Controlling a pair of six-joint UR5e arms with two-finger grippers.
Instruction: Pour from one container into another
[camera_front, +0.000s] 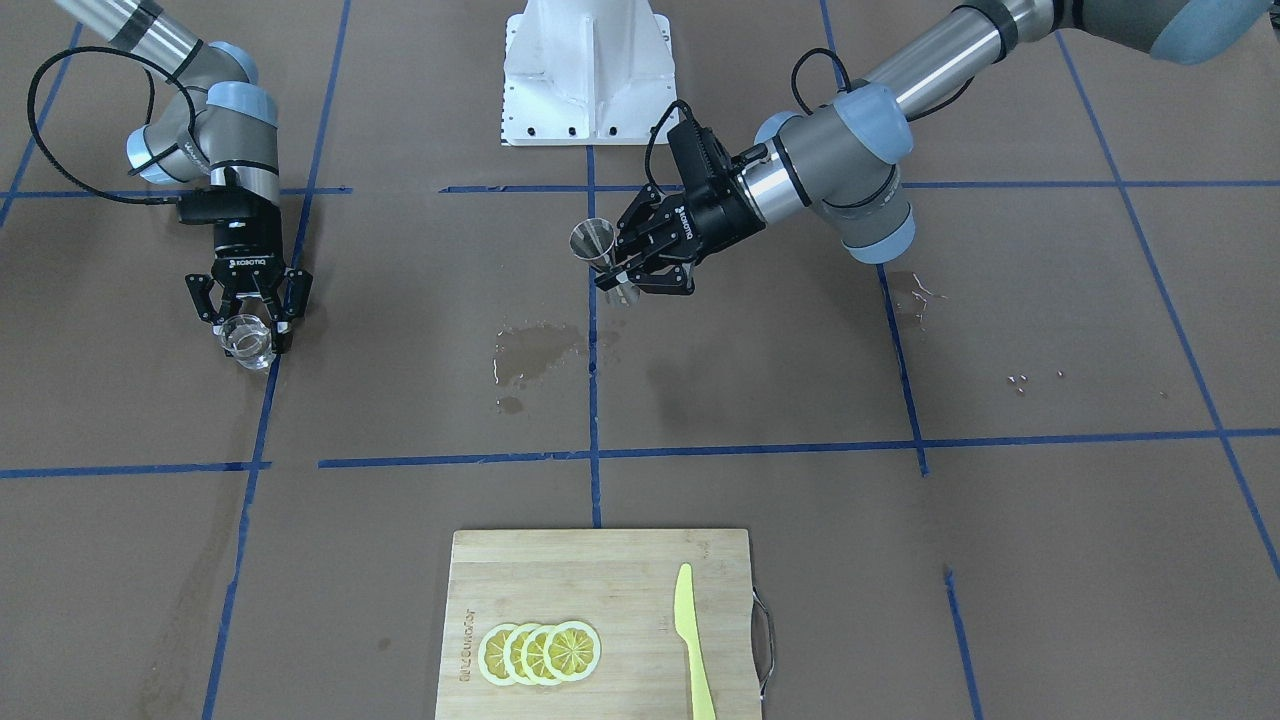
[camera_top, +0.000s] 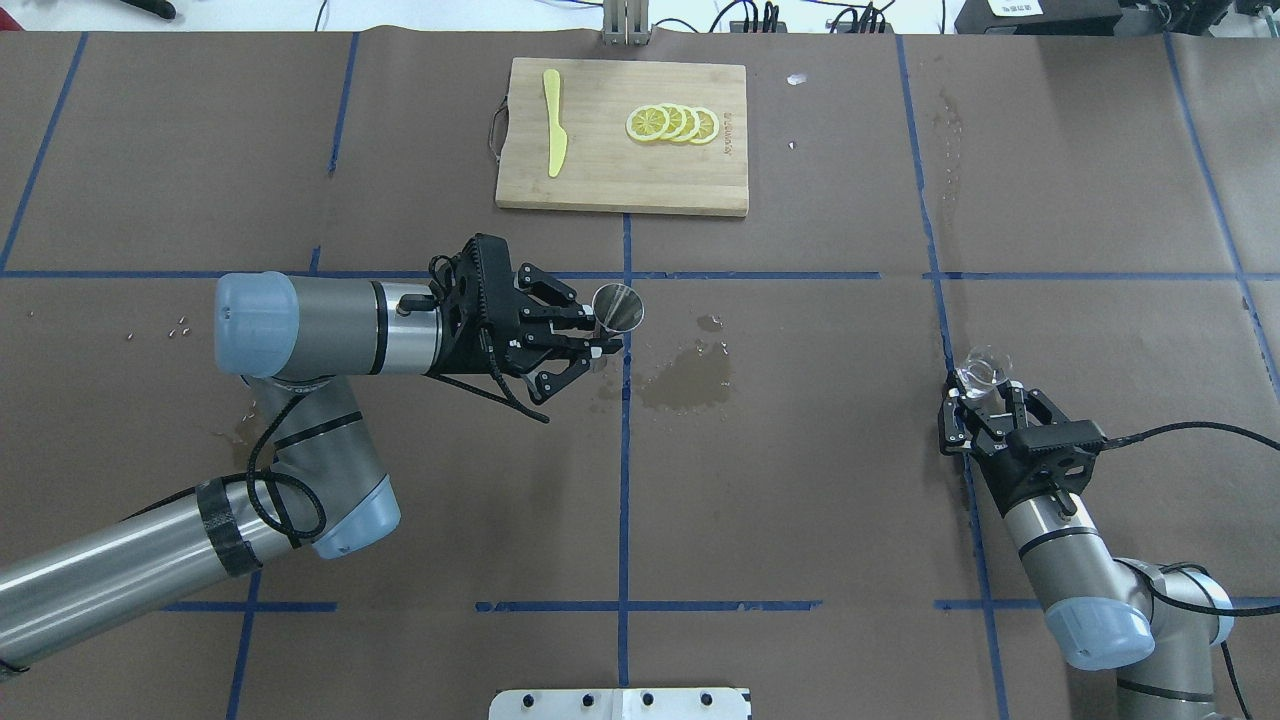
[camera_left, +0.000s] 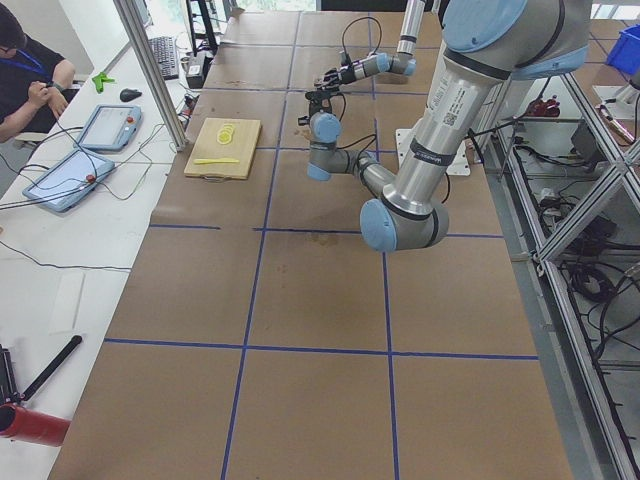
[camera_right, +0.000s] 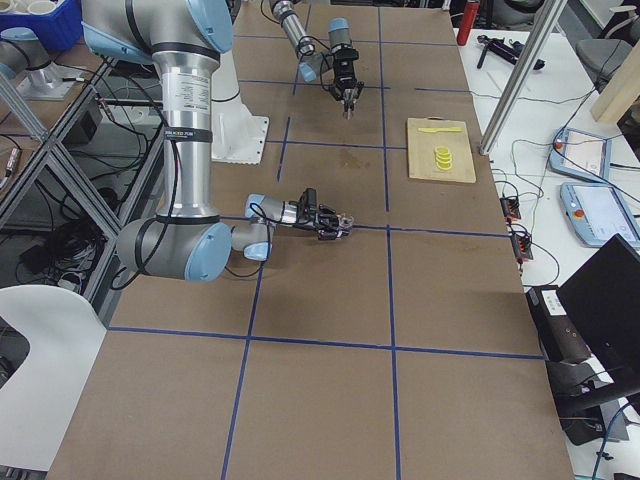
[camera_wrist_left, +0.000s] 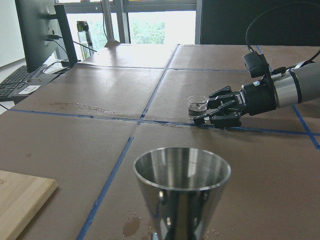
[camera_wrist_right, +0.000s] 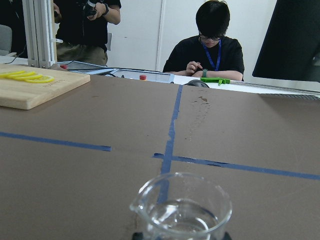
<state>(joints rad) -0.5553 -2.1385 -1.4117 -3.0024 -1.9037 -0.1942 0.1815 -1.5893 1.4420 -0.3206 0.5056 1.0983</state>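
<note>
Right wrist-mounted view: beaker (camera_wrist_right: 182, 210) fills the foreground, clear liquid low inside; overhead cannot show that level.
Beaker handling: thin glass, fragile, slick; right gripper (camera_top: 985, 393) pinches its lower wall.
Jigger (camera_wrist_left: 182, 192): stiff light steel; left gripper (camera_top: 597, 340) clamps its waist.
Left wrist-mounted view: jigger near, beaker far, well apart across the worktop (camera_wrist_left: 75, 165).

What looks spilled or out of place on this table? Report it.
A wet patch darkens the brown paper near the middle, just beside the metal cup held in the left gripper. It looks like spilled liquid.
</note>
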